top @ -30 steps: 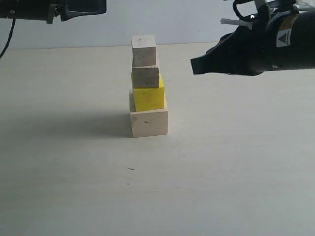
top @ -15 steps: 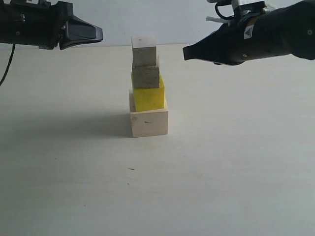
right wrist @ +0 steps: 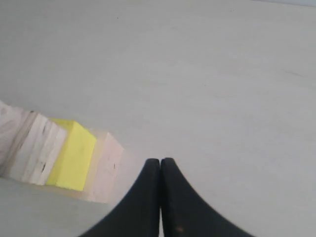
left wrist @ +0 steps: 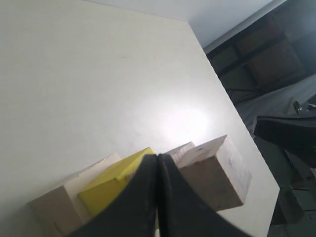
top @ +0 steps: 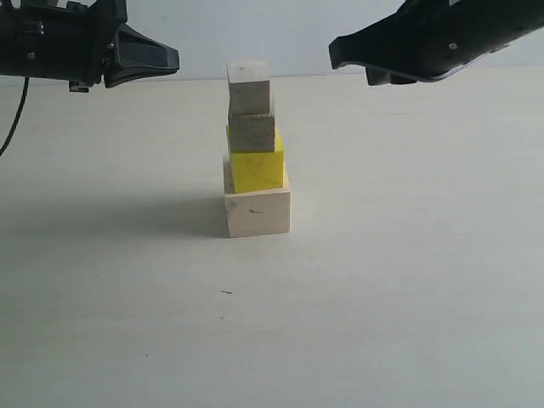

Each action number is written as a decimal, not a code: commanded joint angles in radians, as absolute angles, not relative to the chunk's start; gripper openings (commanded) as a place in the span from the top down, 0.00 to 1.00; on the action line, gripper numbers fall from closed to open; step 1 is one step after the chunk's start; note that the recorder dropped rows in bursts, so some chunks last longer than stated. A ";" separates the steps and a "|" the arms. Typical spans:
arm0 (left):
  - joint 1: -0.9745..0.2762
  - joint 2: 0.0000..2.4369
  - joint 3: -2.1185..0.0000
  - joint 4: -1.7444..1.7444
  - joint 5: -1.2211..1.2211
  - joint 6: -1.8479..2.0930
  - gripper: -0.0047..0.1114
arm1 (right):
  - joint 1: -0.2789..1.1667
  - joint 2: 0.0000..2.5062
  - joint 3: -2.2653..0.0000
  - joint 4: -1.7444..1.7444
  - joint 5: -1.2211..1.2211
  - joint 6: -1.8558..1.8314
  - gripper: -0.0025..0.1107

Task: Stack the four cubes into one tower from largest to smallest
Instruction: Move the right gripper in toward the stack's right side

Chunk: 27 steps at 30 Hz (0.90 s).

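The tower stands mid-table in the exterior view: large pale wood cube [top: 257, 212] at the base, yellow cube [top: 257, 170] on it, grainy grey-tan cube [top: 252, 133] above, small pale cube [top: 248, 87] on top. My left gripper [top: 174, 60] hangs shut to the tower's upper left, holding nothing. My right gripper [top: 333, 51] is shut to the upper right, also empty. Both are clear of the cubes. In the left wrist view the shut gripper [left wrist: 157, 157] partly hides the yellow cube [left wrist: 111, 186] and the top cube [left wrist: 215, 173]. In the right wrist view the shut gripper [right wrist: 160, 160] points past the yellow cube [right wrist: 73, 155].
The pale table [top: 408, 280] spreads round the tower with no other objects on it. A grey wall [top: 255, 34] rises behind the table's far edge. Dark shelving [left wrist: 266, 54] shows beyond the table edge in the left wrist view.
The right arm has drawn back toward the table's far edge, away from the tower top. The left gripper came down and now holds still. The tower has not moved.
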State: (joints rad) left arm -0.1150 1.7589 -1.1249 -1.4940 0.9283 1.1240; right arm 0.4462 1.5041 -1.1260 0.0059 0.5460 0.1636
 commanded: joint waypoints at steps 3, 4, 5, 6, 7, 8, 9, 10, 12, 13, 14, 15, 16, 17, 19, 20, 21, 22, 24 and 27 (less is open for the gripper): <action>-0.121 1.750 -1.123 -1.498 0.992 1.122 0.96 | 0.428 1.489 -1.193 0.342 0.666 -0.209 0.98; -0.121 1.750 -1.121 -1.498 1.011 1.122 0.96 | 0.415 1.494 -1.193 0.425 0.666 -0.293 0.98; -0.121 1.750 -1.121 -1.498 1.025 1.122 0.96 | 0.400 1.504 -1.193 0.506 0.673 -0.356 0.98; -0.121 1.750 -1.120 -1.495 1.045 1.122 0.96 | 0.380 1.512 -1.193 0.559 0.678 -0.387 0.98; -0.121 1.750 -1.118 -1.495 1.060 1.122 0.96 | 0.361 1.517 -1.193 0.579 0.680 -0.393 0.98; -0.121 1.748 -1.114 -1.498 1.070 1.119 0.96 | 0.335 1.525 -1.193 0.579 0.685 -0.393 0.98; -0.121 1.746 -1.106 -1.498 1.070 1.115 0.96 | 0.305 1.534 -1.193 0.583 0.689 -0.393 0.98; -0.121 1.742 -1.098 -1.498 1.068 1.114 0.96 | 0.281 1.538 -1.193 0.593 0.692 -0.393 0.98; -0.121 1.733 -1.081 -1.498 1.038 1.114 0.96 | 0.224 1.551 -1.193 0.637 0.694 -0.416 0.98; -0.121 1.726 -1.069 -1.498 1.013 1.114 0.96 | 0.200 1.558 -1.193 0.664 0.702 -0.449 0.98; -0.121 1.722 -1.059 -1.498 0.989 1.113 0.96 | 0.179 1.571 -1.193 0.717 0.714 -0.488 0.98; -0.121 1.717 -1.046 -1.500 0.966 1.102 0.96 | 0.160 1.582 -1.193 0.782 0.734 -0.537 0.98; -0.121 1.713 -1.032 -1.500 0.947 1.091 0.96 | 0.148 1.599 -1.193 0.854 0.752 -0.592 0.98; -0.121 1.711 -1.022 -1.502 0.940 1.091 0.96 | 0.139 1.620 -1.193 0.929 0.778 -0.652 0.98; -0.121 1.709 -1.006 -1.502 0.945 1.091 0.96 | 0.131 1.663 -1.193 1.038 0.815 -0.738 0.98; -0.121 1.709 -1.000 -1.502 0.953 1.091 0.96 | 0.131 1.687 -1.193 1.073 0.820 -0.763 0.98; -0.121 1.709 -0.999 -1.502 0.959 1.091 0.96 | 0.131 1.711 -1.193 1.086 0.818 -0.769 0.98; -0.121 1.709 -0.997 -1.502 0.966 1.089 0.96 | 0.131 1.730 -1.193 1.096 0.818 -0.778 0.98; -0.121 1.709 -0.995 -1.504 0.978 1.087 0.96 | 0.133 1.773 -1.193 1.122 0.818 -0.798 0.98; -0.121 1.709 -0.995 -1.512 0.989 1.087 0.96 | 0.133 1.823 -1.193 1.210 0.871 -0.859 0.98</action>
